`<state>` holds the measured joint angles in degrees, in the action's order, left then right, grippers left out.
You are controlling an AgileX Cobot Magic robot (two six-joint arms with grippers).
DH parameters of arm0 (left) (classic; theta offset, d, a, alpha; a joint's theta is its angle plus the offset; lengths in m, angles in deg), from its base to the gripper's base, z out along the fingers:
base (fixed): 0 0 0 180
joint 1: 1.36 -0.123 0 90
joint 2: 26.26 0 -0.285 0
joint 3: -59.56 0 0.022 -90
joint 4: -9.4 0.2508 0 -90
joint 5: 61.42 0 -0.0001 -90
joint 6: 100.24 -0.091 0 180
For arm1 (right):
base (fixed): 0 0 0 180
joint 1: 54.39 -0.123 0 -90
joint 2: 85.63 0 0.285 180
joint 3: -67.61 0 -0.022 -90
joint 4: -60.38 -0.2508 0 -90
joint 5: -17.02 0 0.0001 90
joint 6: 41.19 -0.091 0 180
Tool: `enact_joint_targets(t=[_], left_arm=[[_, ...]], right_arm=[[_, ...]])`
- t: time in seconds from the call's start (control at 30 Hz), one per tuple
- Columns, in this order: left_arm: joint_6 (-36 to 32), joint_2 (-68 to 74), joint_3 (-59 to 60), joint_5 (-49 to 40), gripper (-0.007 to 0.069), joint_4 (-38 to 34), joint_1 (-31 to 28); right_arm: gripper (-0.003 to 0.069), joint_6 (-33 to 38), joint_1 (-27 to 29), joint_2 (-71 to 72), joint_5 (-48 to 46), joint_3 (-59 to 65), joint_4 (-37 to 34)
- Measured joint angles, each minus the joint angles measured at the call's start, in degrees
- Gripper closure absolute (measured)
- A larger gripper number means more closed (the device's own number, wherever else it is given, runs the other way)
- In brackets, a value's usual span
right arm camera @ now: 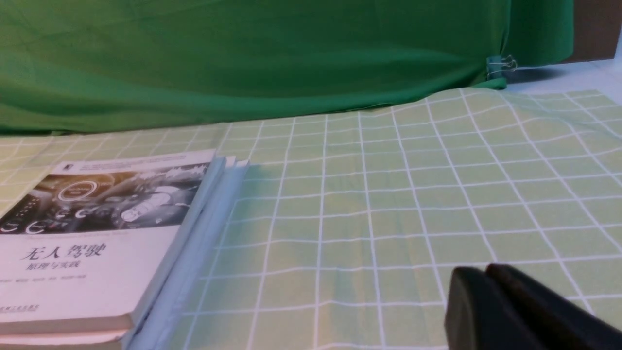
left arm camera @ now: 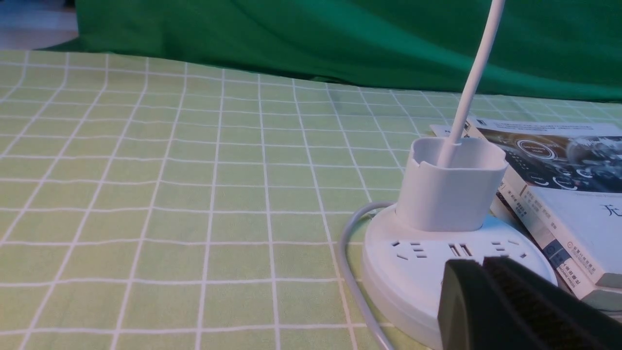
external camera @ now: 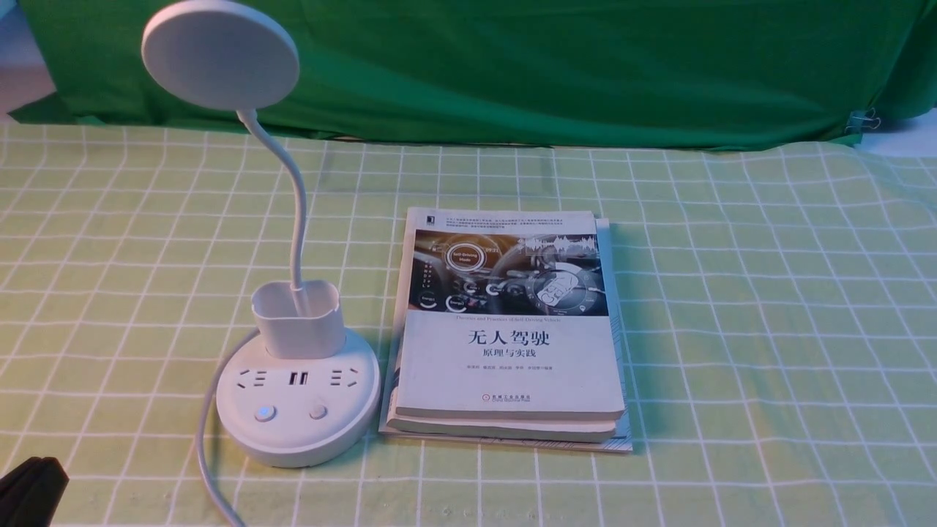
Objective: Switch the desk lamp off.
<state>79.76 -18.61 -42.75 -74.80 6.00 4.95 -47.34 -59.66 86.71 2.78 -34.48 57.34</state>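
1. The desk lamp (external camera: pixel 299 395) stood on the near left part of the green checked tablecloth (external camera: pixel 768 307), its round base flat on the cloth.
2. From the front I saw its flat disc head (external camera: pixel 220 55) up high at the far left, tilted toward me, with the thin neck (external camera: pixel 295 212) curving down into the small cup (external camera: pixel 299 318) at the back of the base.
3. On the top of the base I made out a row of sockets and, nearer to me, two round buttons: the left button (external camera: pixel 265 413) looked faintly blue, the right button (external camera: pixel 318 412) plain.
4. A white cord (external camera: pixel 207 432) ran off the left side of the base toward the near edge.
5. Just right of the lamp lay a stack of books (external camera: pixel 509 344), its left edge almost touching the base.
6. My left gripper (left arm camera: pixel 486 284) showed in its own wrist camera as two dark fingers pressed together with nothing between them, hanging just near of the base; in the front view only a dark corner of it peeked in at the near left.
7. My right gripper (right arm camera: pixel 488 287) sat over bare cloth, well to the right of the books, fingers likewise closed together and holding nothing.
8. A green curtain (external camera: pixel 556 66) hung across the far side.
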Motion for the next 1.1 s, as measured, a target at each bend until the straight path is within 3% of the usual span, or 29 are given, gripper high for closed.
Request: enact_joint_targets(t=[1.1], left_arm=[[0.0,0.0,0.0,0.0,0.0619,0.86,0.0]], right_arm=[[0.063,-0.07,0.0,0.0,-0.06,0.0,0.0]])
